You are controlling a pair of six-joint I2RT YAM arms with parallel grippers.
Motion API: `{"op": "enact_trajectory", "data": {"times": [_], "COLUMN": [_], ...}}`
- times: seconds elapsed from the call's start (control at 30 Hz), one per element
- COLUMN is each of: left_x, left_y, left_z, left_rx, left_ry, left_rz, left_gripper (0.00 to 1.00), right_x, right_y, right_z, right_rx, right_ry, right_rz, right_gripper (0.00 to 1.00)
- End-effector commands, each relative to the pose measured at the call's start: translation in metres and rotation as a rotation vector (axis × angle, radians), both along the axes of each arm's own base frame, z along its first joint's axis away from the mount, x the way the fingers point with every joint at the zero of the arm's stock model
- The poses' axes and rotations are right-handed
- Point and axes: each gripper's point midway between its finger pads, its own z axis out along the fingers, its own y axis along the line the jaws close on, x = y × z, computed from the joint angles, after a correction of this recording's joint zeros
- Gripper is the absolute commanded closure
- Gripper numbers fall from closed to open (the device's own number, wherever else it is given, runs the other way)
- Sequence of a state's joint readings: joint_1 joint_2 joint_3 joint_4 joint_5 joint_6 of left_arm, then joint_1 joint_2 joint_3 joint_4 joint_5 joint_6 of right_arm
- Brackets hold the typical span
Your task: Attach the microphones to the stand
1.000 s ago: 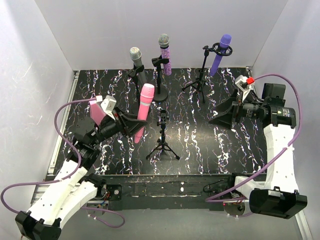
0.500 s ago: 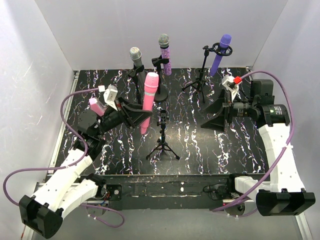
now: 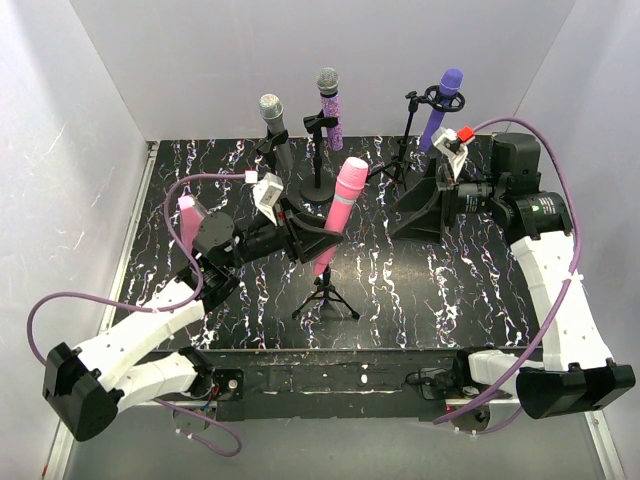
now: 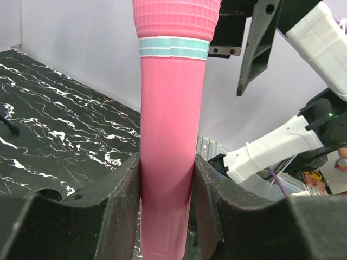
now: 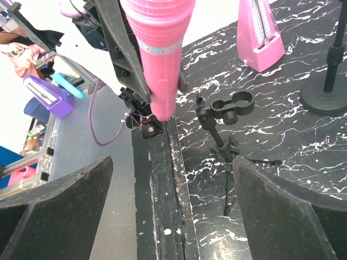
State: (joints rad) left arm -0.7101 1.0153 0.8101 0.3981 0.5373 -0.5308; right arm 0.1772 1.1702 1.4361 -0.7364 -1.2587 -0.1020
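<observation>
At the near middle of the table a small tripod stand (image 3: 326, 292) is standing empty, with nothing sitting in its ring clip (image 5: 233, 105). Just above it, the left gripper (image 3: 314, 238) is clamping the lower barrel of the plain pink microphone (image 3: 340, 205), its fingers pressing on both sides. The microphone is hanging in the air, head up and leaning to the right. Its tail end is close to the clip but not in it.

A little farther, on the right, the right gripper (image 3: 413, 205) is facing the pink microphone with its jaws spread wide, carrying nothing. On the left, a pink wedge-shaped object (image 3: 187, 215) is sitting on the table.

Along the far side, the silver-grey microphone (image 3: 273, 118), the glittery microphone (image 3: 329, 108) and the purple microphone (image 3: 440, 105) are each sitting in a stand of their own. Three of the four therefore look done. The pink one is apparently the last, still needing to be lined up and seated in the near clip.
</observation>
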Motion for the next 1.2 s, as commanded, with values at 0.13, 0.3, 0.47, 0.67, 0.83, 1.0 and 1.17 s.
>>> {"op": "enact_trajectory", "data": {"times": [0.13, 0.3, 0.47, 0.67, 0.83, 1.0, 1.17], "left_x": [0.014, 0.02, 0.025, 0.026, 0.025, 0.028, 0.029], "left_y": [-0.008, -0.021, -0.038, -0.052, -0.069, -0.077, -0.078], "left_z": [0.04, 0.046, 0.046, 0.055, 0.055, 0.049, 0.047], "left_rx": [-0.101, -0.118, -0.116, -0.136, -0.135, -0.131, -0.13], "left_ry": [-0.09, -0.103, -0.103, -0.118, -0.107, -0.082, -0.064], "left_rz": [0.065, 0.062, 0.057, 0.056, 0.047, 0.072, 0.09], "left_gripper": [1.0, 1.0, 1.0, 1.0, 1.0, 1.0, 1.0], "right_x": [-0.006, 0.012, 0.023, 0.026, 0.031, 0.029, 0.024], "right_y": [0.004, 0.009, 0.018, 0.036, 0.048, 0.051, 0.051], "right_z": [0.035, 0.05, 0.059, 0.047, 0.044, 0.049, 0.051], "right_rx": [0.072, 0.105, 0.135, 0.118, 0.107, 0.121, 0.135], "right_ry": [0.039, 0.13, 0.153, 0.169, 0.143, 0.105, 0.093], "right_rz": [0.016, -0.033, -0.025, -0.033, -0.03, -0.006, 0.013], "right_gripper": [0.02, 0.02, 0.03, 0.04, 0.09, 0.39, 0.75]}}
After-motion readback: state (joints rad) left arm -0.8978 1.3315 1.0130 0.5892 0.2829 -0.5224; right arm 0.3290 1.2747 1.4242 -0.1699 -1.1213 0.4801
